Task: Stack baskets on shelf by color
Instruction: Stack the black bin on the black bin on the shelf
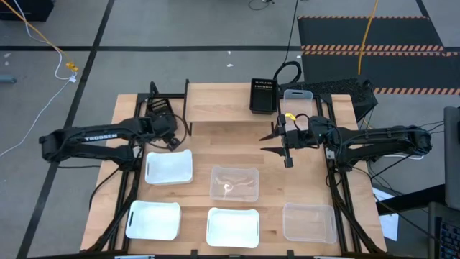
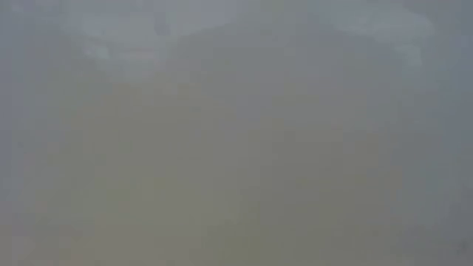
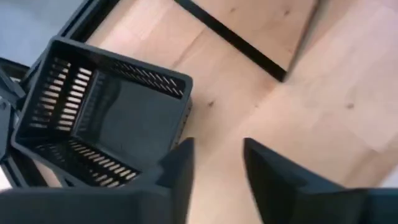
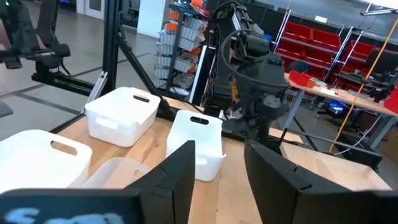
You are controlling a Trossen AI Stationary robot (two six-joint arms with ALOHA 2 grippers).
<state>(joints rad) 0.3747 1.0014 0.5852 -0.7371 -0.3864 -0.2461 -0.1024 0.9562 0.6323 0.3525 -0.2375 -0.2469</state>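
Left wrist view shows the left gripper (image 3: pixel 217 165) with fingers parted and empty, just beside a black basket (image 3: pixel 99 115) tipped at the table's far left edge. The right gripper (image 1: pixel 277 142), also open and empty, hovers over the table in front of the shelf (image 1: pixel 230 108).

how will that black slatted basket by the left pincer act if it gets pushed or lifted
The black slatted plastic basket is empty and thin-walled, so it is probably light and would slide on the smooth light-wood table rather than resist. It already sits tilted, so a nudge may tip it. The slats and rim should give the left pincer good purchase.
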